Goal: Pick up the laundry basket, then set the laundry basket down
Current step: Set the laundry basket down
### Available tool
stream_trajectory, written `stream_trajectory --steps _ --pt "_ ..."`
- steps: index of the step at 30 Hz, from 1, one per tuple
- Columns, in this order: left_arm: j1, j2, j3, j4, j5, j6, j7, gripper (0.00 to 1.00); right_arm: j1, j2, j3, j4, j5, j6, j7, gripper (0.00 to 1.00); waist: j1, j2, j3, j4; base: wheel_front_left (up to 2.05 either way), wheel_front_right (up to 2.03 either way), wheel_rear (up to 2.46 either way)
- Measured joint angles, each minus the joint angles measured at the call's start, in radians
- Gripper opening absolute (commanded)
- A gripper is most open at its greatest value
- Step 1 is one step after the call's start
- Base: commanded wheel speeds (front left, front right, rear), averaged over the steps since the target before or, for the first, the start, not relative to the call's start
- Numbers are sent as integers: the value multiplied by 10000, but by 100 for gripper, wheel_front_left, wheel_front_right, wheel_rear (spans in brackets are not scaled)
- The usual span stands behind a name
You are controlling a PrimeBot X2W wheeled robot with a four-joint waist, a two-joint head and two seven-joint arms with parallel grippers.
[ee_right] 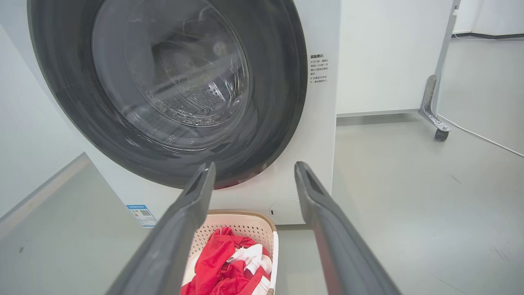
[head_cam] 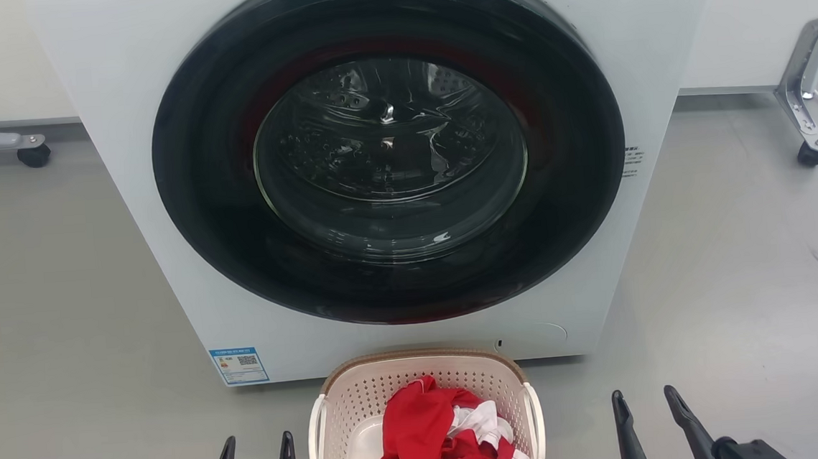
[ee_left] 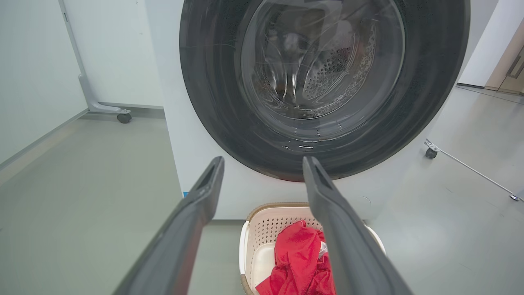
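The laundry basket [head_cam: 370,390] is cream with perforated walls, a brown rim and white side handles. It stands on the grey floor right in front of the washer, holding red and white cloth. My left gripper [head_cam: 257,447] is open to the basket's left, clear of its handle. My right gripper [head_cam: 644,402] is open to the basket's right, farther from it. The left wrist view has the basket [ee_left: 266,229] beyond my open left gripper [ee_left: 263,164]. In the right wrist view the basket [ee_right: 258,225] lies low between the fingers of my open right gripper [ee_right: 254,169].
A white front-loading washer [head_cam: 148,204] with a shut round dark door [head_cam: 389,144] rises just behind the basket. Wheeled metal stand legs sit at the far left [head_cam: 33,151] and far right [head_cam: 810,151]. Grey floor spreads on both sides.
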Motion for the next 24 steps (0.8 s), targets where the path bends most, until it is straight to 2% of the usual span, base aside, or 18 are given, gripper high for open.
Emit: stream_trajectory --steps 7,24 --pt "448 -176 282 -550 458 0 0 100 745 182 -593 -786 -663 0 0 100 0 0 5 2 0 0 0" --pt "636 -341 370 -1162 1154 0 0 100 1040 422 -934 -1841 -1427 0 -2 100 1 0 103 -67 0 0 0"
